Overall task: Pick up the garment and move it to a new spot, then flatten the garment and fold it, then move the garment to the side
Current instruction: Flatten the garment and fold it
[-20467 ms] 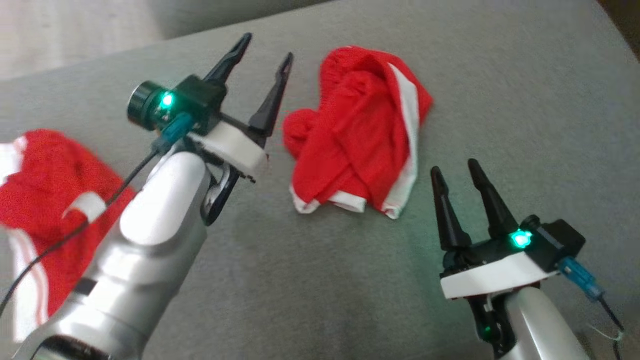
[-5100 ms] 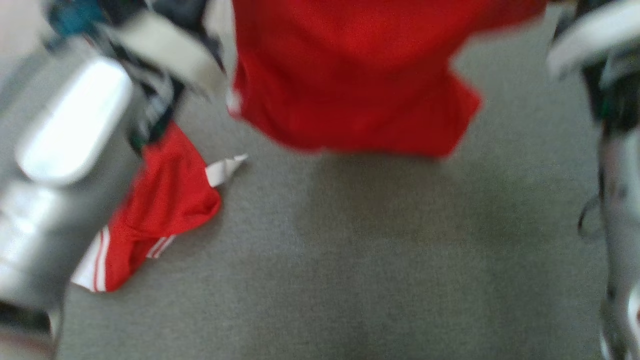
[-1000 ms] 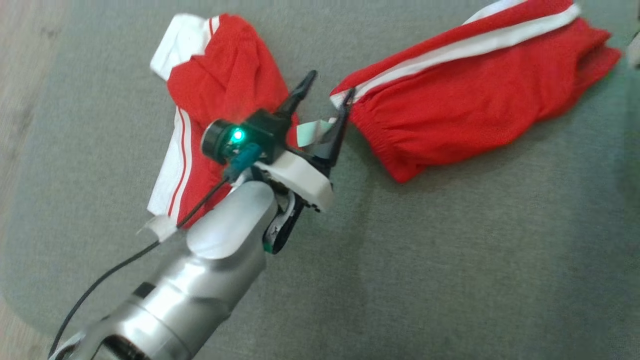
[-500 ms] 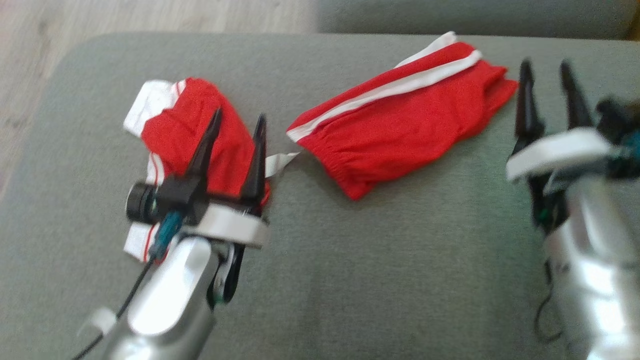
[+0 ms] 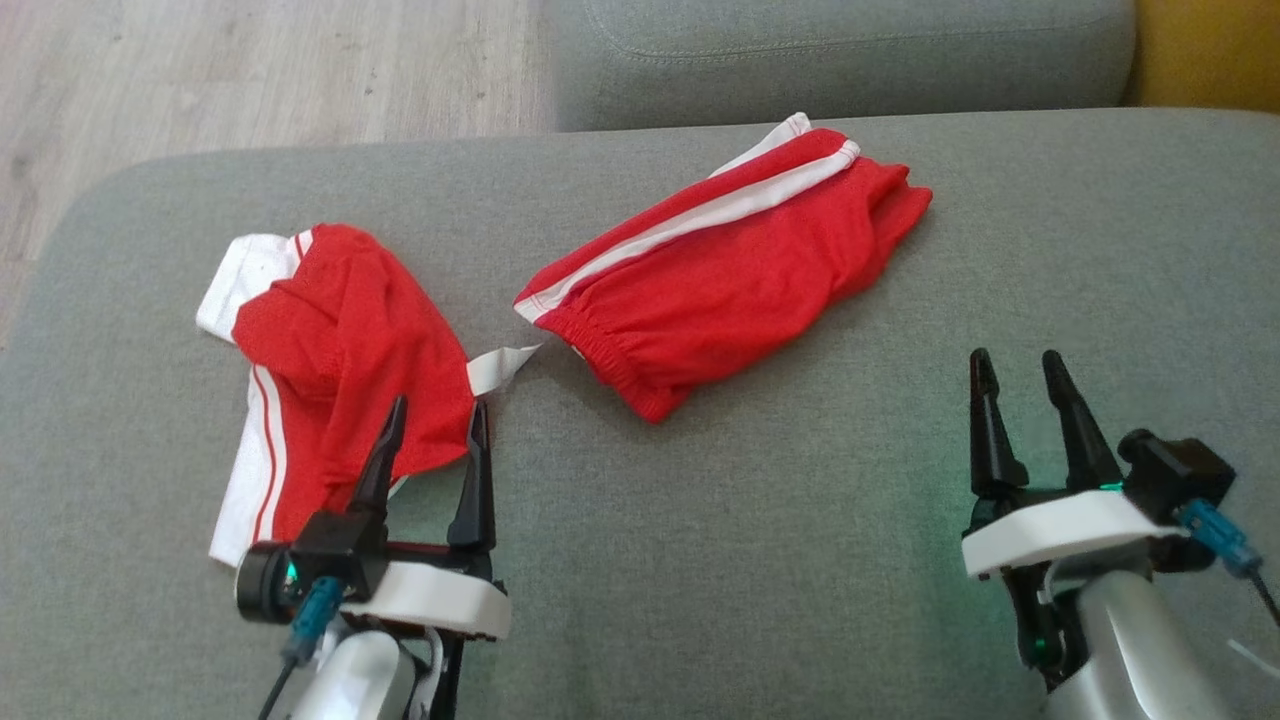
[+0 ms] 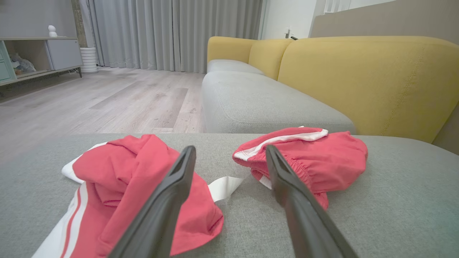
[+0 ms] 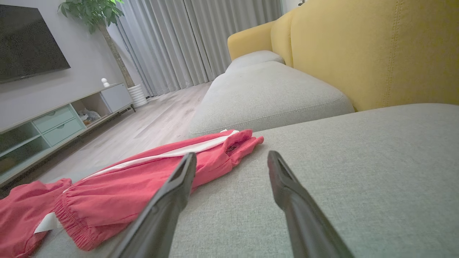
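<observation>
While folded garment [image 5: 730, 270] lies on cushion [image 5: 750, 520], I read left gripper [image 5: 439, 405] and right gripper [image 5: 1016, 355] spread, empty; left fingers [image 5: 476, 470] mask edge of crumpled garment [image 5: 350, 350].

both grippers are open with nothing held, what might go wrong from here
1. The left gripper sits at the hem of the crumpled garment and may snag it.
2. Its white strip lies close to the folded garment, so sliding either may drag the other.

A grey sofa [image 7: 358, 172] with yellow backs [image 7: 376, 53]; beyond it a pale wood floor [image 6: 107, 104], grey curtains [image 6: 161, 32], a low cabinet [image 7: 64, 118].
</observation>
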